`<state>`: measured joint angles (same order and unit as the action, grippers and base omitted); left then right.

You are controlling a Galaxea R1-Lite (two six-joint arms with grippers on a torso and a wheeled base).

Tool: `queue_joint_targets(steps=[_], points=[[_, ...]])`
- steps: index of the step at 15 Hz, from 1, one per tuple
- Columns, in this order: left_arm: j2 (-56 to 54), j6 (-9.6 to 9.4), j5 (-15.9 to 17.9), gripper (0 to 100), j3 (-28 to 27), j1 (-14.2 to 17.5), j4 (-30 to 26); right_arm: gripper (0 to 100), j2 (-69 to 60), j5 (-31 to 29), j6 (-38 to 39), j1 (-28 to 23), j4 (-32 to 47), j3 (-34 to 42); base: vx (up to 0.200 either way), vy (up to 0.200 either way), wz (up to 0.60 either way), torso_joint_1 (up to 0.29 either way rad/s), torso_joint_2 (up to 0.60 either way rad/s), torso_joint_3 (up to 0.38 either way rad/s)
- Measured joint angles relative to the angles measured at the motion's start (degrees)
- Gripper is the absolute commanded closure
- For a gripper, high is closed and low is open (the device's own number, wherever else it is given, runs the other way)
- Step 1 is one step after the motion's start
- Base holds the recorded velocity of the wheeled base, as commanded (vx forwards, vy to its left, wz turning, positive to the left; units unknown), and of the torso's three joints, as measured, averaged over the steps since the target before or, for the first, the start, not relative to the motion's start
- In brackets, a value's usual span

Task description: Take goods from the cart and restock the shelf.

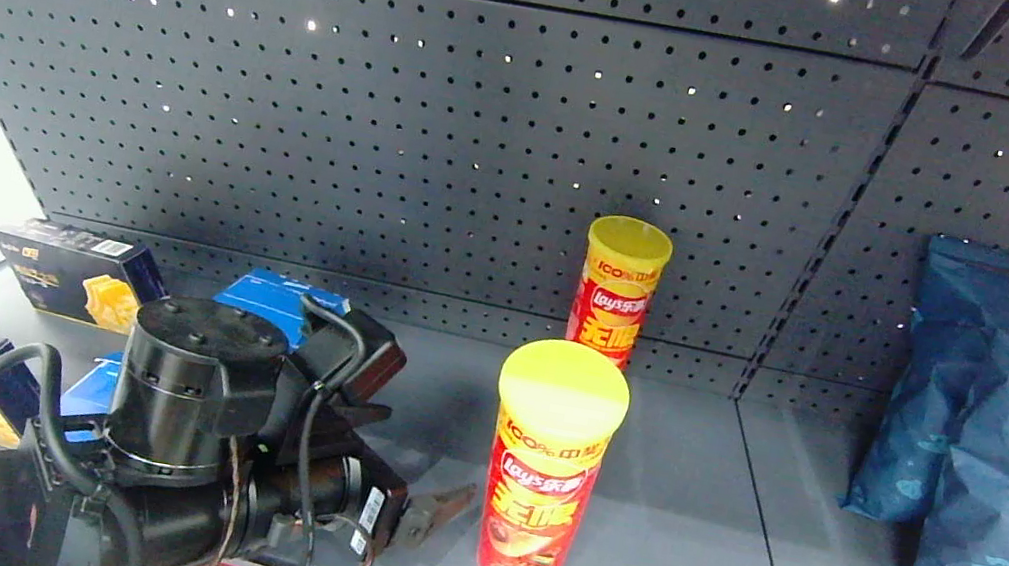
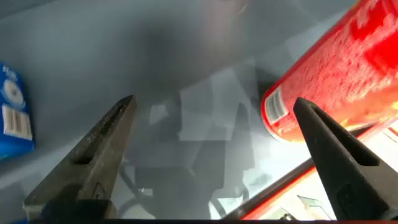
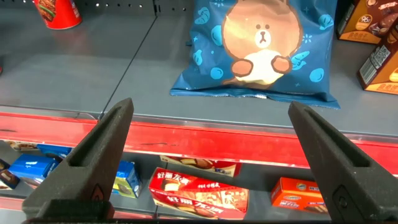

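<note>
Two red chip cans with yellow lids stand upright on the grey shelf [image 1: 690, 515]: one near the front edge [image 1: 545, 487], the other [image 1: 620, 291] against the pegboard behind it. My left gripper [image 1: 401, 457] lies low over the shelf just left of the front can, open with nothing between its fingers. In the left wrist view the left gripper [image 2: 212, 102] shows bare shelf between its fingers, and the front can [image 2: 336, 81] stands just outside one finger. My right gripper [image 3: 211, 104] is open and empty, out in front of the shelf's red edge [image 3: 217, 134].
Blue snack bags [image 1: 1004, 453] lean at the shelf's right; one with a bear [image 3: 261, 50] lies facing the right gripper. Dark boxes [image 1: 76, 271] and blue boxes [image 1: 284, 299] sit at the left. A lower shelf holds more boxes [image 3: 199, 190].
</note>
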<state>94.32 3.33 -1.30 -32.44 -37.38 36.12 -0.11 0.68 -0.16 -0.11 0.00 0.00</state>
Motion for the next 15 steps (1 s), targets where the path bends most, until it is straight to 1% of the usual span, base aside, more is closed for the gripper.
queue_joint_targets(steps=[5,11,15], points=[[1.16,0.0,-0.15,0,-1.44,-0.57,1.02,0,0.01,0.0,0.02,-0.02,0.0,0.0,0.0,0.0,0.0,0.0,0.0,0.0],[2.95,0.01,-0.22,0,-4.83,-1.76,0.99,0,0.01,-0.02,0.0,0.0,0.0,0.0,0.0,0.0,0.0,0.0,0.0,0.0],[3.95,0.0,-0.5,0,-5.71,-2.12,1.02,0,0.04,0.0,0.02,-0.05,0.0,0.0,0.0,0.0,0.0,0.0,0.0,0.0]])
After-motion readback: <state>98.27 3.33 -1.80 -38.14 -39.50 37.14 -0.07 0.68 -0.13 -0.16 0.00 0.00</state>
